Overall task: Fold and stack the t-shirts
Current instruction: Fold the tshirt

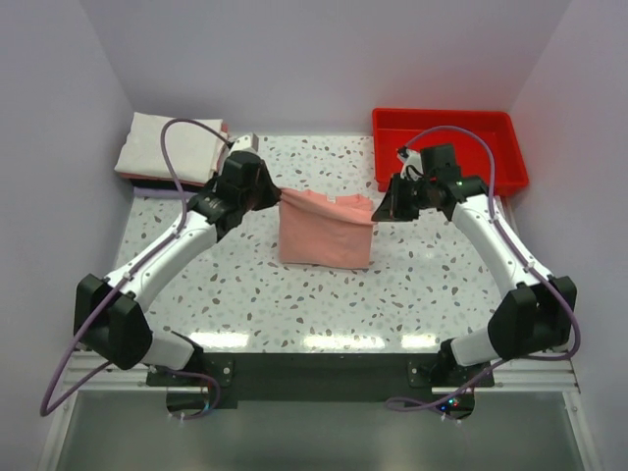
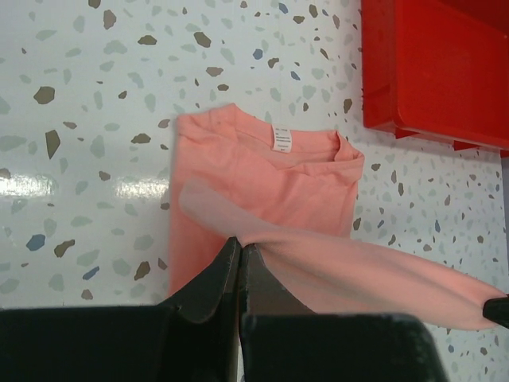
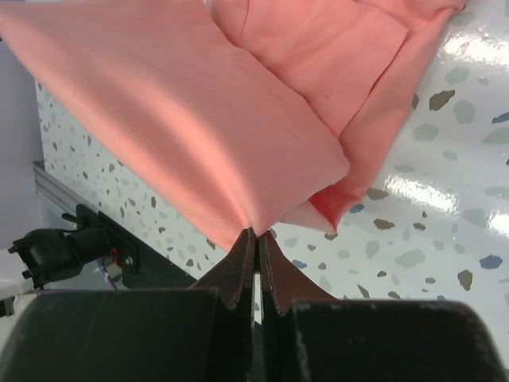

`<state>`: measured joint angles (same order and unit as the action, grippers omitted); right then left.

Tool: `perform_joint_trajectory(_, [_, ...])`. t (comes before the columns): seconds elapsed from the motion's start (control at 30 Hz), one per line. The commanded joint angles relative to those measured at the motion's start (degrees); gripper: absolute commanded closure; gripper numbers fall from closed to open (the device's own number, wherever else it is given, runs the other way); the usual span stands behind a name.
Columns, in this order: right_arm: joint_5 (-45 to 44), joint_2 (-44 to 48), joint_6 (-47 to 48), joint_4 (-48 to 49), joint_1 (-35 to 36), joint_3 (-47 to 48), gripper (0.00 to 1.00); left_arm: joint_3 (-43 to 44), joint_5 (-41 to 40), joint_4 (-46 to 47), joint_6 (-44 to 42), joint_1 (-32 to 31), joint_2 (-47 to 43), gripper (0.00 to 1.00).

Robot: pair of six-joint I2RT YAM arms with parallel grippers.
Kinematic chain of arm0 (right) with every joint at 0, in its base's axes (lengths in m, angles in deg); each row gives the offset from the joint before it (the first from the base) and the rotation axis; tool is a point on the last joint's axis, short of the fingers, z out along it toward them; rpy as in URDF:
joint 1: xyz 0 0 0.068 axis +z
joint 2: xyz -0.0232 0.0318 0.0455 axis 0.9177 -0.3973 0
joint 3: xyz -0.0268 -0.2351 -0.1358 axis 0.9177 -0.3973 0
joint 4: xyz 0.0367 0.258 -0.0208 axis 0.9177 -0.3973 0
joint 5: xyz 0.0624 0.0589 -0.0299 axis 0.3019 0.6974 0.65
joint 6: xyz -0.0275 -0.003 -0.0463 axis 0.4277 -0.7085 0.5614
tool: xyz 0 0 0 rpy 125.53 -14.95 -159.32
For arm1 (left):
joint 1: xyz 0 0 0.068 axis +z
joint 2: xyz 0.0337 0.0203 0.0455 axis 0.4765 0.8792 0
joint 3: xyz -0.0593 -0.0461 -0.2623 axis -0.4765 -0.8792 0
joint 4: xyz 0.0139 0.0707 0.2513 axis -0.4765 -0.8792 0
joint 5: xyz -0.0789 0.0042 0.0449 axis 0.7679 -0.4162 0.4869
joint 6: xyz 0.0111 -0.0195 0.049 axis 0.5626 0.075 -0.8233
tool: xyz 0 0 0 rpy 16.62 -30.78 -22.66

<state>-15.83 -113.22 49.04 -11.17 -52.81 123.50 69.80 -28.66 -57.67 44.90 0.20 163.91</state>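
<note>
A pink t-shirt [image 1: 326, 235] sits in the middle of the table [image 1: 245, 294], partly folded into a rough rectangle. Its near edge is lifted and pulled taut from left to right over the shirt, while the rest rests on the tabletop. On the flat part, a small white label [image 2: 281, 137] shows at the neckline.

The left claw [image 1: 280, 196] is pinched shut on the left end of that lifted edge. The right claw [image 1: 376, 211] is pinched shut on the right end. Each wrist view shows the two fingers pressed together with pink cloth caught at the tips.

So the held edge runs crosswise between the two claws, and the body of the shirt lies just near of them both. Neither arm is closer; they hold it evenly. The next fold probably depends on both claws carrying that edge together, keeping it level so the cloth does not skew.

A stack of folded shirts [image 1: 172, 147], pale on top, waits at the far left corner, nearer the left arm. A red tray [image 1: 491, 123] stands at the far right, close to the shirt.
</note>
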Motion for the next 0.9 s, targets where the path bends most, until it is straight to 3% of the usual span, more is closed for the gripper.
perform_joint_trajectory(0.0, [3.68, -3.25, 1.02, 3.71, -1.91, 3.04, 1.00, 3.79, 1.32, 4.89, -2.44, 2.06, 2.66, 1.00])
perform_joint_trajectory(0.27, [4.48, -11.95, -0.12, 8.46, -4.46, 6.20, 1.00, 8.62, 4.30, 6.21, -3.76, 4.52, 13.03, 1.00])
perform_joint_trajectory(0.87, [-3.16, -28.39, -0.56, 14.00, -4.82, 15.43, 1.00, 17.50, 6.42, 7.00, -4.46, 7.33, 29.03, 1.00])
